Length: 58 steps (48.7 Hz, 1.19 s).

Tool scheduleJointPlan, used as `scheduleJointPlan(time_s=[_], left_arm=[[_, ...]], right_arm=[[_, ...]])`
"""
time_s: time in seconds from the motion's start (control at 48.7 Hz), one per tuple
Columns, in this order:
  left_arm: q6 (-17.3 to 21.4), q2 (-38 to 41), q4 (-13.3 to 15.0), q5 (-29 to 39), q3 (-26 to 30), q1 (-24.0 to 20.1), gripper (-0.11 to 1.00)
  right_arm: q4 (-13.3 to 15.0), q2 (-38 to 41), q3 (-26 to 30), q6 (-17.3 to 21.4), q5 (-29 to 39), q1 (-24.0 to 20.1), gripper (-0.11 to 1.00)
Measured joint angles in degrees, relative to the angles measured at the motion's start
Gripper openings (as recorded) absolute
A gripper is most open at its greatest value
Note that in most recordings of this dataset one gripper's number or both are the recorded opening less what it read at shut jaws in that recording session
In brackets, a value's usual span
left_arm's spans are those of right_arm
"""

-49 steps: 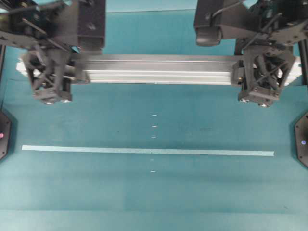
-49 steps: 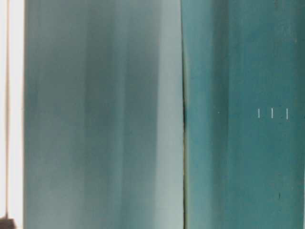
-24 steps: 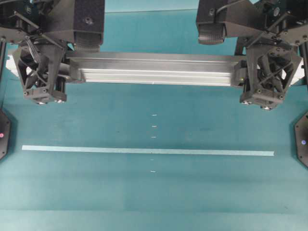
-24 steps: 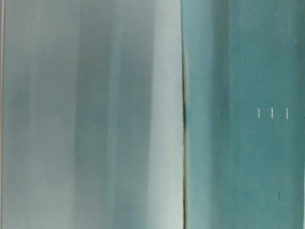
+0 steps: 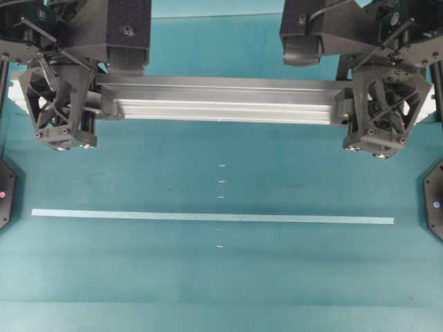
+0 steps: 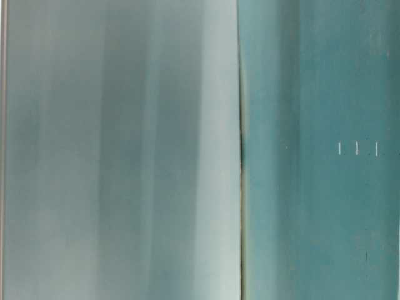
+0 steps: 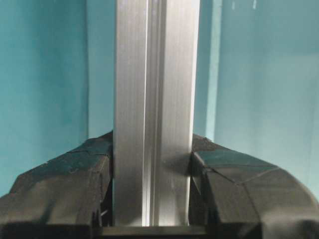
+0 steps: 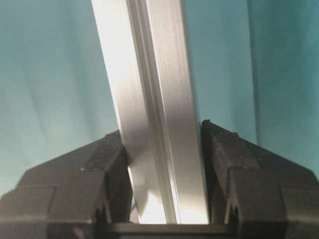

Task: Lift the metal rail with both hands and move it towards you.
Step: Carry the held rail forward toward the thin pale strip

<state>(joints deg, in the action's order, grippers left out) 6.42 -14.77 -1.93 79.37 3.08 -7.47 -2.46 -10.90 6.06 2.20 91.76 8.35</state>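
Observation:
The metal rail (image 5: 221, 100) is a long silver grooved bar lying crosswise at the far side of the teal table. My left gripper (image 5: 66, 117) is shut on its left end and my right gripper (image 5: 377, 117) on its right end. In the left wrist view the rail (image 7: 152, 99) runs straight up between the black fingers (image 7: 75, 174), which press both its sides at the left gripper (image 7: 152, 164). A shadow band beside it shows it is off the table. In the right wrist view the rail (image 8: 149, 89) leans slightly left in the right gripper (image 8: 164, 164).
A thin pale tape strip (image 5: 211, 217) crosses the table nearer to me, with small white marks (image 5: 221, 181) along the middle. Black arm bases sit at the left edge (image 5: 5, 190) and right edge (image 5: 435, 204). The table-level view is mostly a blurred pale surface.
Between one second and half a second ago both grippers and the rail rose and look larger from overhead. Since then they have barely moved, and both grips are unchanged.

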Motion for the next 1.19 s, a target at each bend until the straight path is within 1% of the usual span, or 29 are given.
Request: scheduleJointPlan(time_s=[0.164,0.226,0.328,0.431,0.554,0.739,0.821,0.924,1.026,1.191], left_arm=[[-1.0,0.1,0.0,-1.4,-3.9,0.2,0.30],[-1.4,0.1,0.1,-3.2,-6.3,0.2,0.30],[-2.1,0.1,0.0,-8.3,-11.7,0.3,0.30],[-2.5,0.0,0.0,-13.0,-16.8,0.4,0.30],[-3.0,0.1,0.1,-16.8,-21.4,0.8,0.30],[-3.3,0.1,0.0,-20.6,-25.1,1.1,0.30],[-3.4,0.2,0.1,-23.6,-27.2,1.4,0.30],[-4.1,0.2,0.0,-27.3,-30.1,1.6,0.30],[-5.7,0.6,0.1,-30.8,-32.8,1.8,0.30],[-7.8,1.4,0.0,-35.0,-35.4,2.7,0.30]], right_arm=[[0.0,0.2,-4.5,0.0,-1.4,0.0,0.39],[0.1,0.3,-6.8,0.0,-2.5,-0.1,0.39],[0.2,0.4,-10.7,0.0,-5.5,-0.1,0.39],[0.4,0.6,-14.4,0.0,-9.8,-0.4,0.39],[0.4,0.7,-19.7,0.0,-16.2,-0.8,0.39],[0.4,0.9,-27.3,0.1,-24.8,-1.4,0.39],[0.4,1.0,-30.2,0.1,-28.0,-1.8,0.39],[0.5,1.6,-33.0,0.1,-32.0,-2.3,0.39],[0.7,2.6,-35.0,0.1,-35.4,-2.7,0.39],[0.7,3.3,-37.0,0.1,-38.8,-3.3,0.39]])
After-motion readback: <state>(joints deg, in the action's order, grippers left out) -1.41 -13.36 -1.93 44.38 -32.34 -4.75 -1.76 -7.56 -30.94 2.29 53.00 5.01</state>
